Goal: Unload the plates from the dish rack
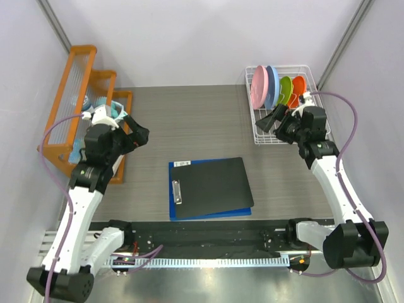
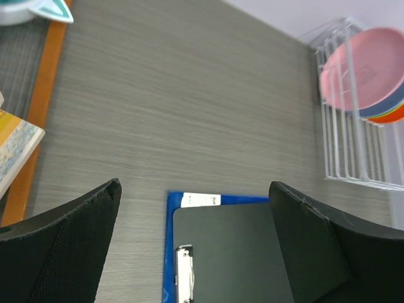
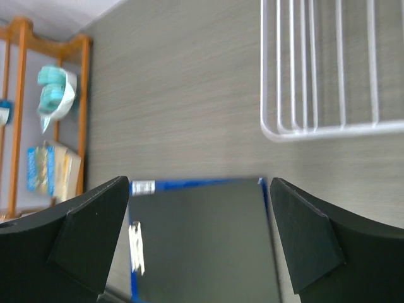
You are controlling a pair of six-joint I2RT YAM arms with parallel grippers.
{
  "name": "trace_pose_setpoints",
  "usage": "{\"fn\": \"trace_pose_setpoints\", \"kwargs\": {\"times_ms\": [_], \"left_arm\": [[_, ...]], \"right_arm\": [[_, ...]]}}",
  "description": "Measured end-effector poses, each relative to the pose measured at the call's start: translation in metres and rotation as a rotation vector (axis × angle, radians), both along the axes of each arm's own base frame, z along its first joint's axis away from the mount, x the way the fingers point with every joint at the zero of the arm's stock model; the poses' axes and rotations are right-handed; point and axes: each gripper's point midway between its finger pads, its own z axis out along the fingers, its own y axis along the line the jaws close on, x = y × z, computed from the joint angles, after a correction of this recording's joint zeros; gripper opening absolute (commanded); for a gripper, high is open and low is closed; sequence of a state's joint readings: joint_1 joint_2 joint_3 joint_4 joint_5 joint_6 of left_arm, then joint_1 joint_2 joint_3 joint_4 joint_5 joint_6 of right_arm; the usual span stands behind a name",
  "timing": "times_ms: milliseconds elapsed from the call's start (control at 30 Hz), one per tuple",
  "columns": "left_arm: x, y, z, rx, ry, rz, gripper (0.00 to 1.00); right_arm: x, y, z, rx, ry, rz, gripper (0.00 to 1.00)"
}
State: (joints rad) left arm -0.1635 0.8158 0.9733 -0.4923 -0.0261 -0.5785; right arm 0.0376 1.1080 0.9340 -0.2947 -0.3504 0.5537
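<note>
Right claw (image 1: 270, 120) spread wide, empty, at dish rack (image 1: 265, 140) edge; plates (image 1: 271, 87) stand on edge, propped by tines. Left claw (image 1: 140, 134) likewise spread, empty.

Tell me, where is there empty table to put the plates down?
The biggest bare patch of table lies between the orange shelf and the dish rack, behind the black clipboard. A narrower strip runs right of the clipboard, in front of the rack. It is crowded at the rack's back, where four plates stand.

Grey wood-grain table (image 1: 189, 120) enclosed by plain white walls (image 1: 170, 38), evenly lit.
</note>
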Motion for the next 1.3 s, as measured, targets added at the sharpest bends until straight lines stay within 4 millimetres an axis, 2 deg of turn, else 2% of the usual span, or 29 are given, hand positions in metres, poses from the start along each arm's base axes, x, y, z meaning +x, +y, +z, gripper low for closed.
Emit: {"fn": "trace_pose_setpoints", "kwargs": {"times_ms": [67,167,267,400,433,500,533,567,600,733,833,900,967,1067,1200,1233,1300], "left_arm": [[0.010,-0.001,-0.014,0.014,0.053,-0.002,0.99],[0.020,-0.003,-0.022,0.024,0.080,-0.005,1.00],[0.032,-0.005,-0.014,0.015,0.041,-0.005,0.99],[0.048,-0.014,-0.007,-0.026,0.005,-0.026,0.99],[0.052,-0.018,-0.009,-0.035,0.012,-0.040,0.99],[0.064,-0.030,-0.017,-0.060,0.042,-0.084,0.99],[0.070,-0.035,-0.023,-0.075,0.060,-0.103,0.99],[0.074,-0.039,-0.030,-0.084,0.076,-0.115,0.99],[0.078,-0.043,-0.038,-0.092,0.098,-0.128,0.99],[0.085,-0.051,-0.062,-0.108,0.143,-0.148,0.99],[0.084,-0.054,-0.071,-0.101,0.148,-0.150,0.99],[0.085,-0.056,-0.073,-0.096,0.143,-0.151,0.99],[0.089,-0.056,-0.075,-0.088,0.139,-0.148,0.99],[0.094,-0.057,-0.083,-0.067,0.145,-0.144,0.99],[0.099,-0.057,-0.096,-0.050,0.171,-0.143,1.00],[0.099,-0.057,-0.098,-0.048,0.175,-0.144,0.99],[0.100,-0.057,-0.100,-0.038,0.177,-0.146,0.99]], "right_arm": [[0.013,-0.007,0.016,-0.038,-0.046,-0.029,1.00],[0.033,-0.015,0.054,-0.082,-0.156,-0.058,1.00],[0.062,-0.016,0.085,-0.121,-0.226,-0.048,1.00],[0.114,-0.024,0.100,-0.194,-0.232,-0.067,1.00],[0.128,-0.028,0.099,-0.220,-0.224,-0.084,1.00],[0.148,-0.036,0.090,-0.274,-0.199,-0.119,0.80],[0.156,-0.041,0.082,-0.304,-0.178,-0.131,0.78],[0.165,-0.045,0.076,-0.333,-0.159,-0.145,0.85],[0.173,-0.048,0.069,-0.360,-0.138,-0.157,0.87],[0.202,-0.055,0.040,-0.439,-0.071,-0.179,0.83],[0.213,-0.053,0.016,-0.503,-0.025,-0.179,0.82],[0.216,-0.047,0.005,-0.543,-0.005,-0.175,0.75],[0.219,-0.040,-0.002,-0.587,0.006,-0.169,0.76],[0.223,-0.027,-0.006,-0.644,0.002,-0.163,0.77],[0.227,-0.020,-0.005,-0.737,-0.003,-0.195,0.76],[0.229,-0.019,-0.003,-0.757,-0.006,-0.210,0.69],[0.234,-0.021,-0.001,-0.797,-0.012,-0.246,0.69]]}}
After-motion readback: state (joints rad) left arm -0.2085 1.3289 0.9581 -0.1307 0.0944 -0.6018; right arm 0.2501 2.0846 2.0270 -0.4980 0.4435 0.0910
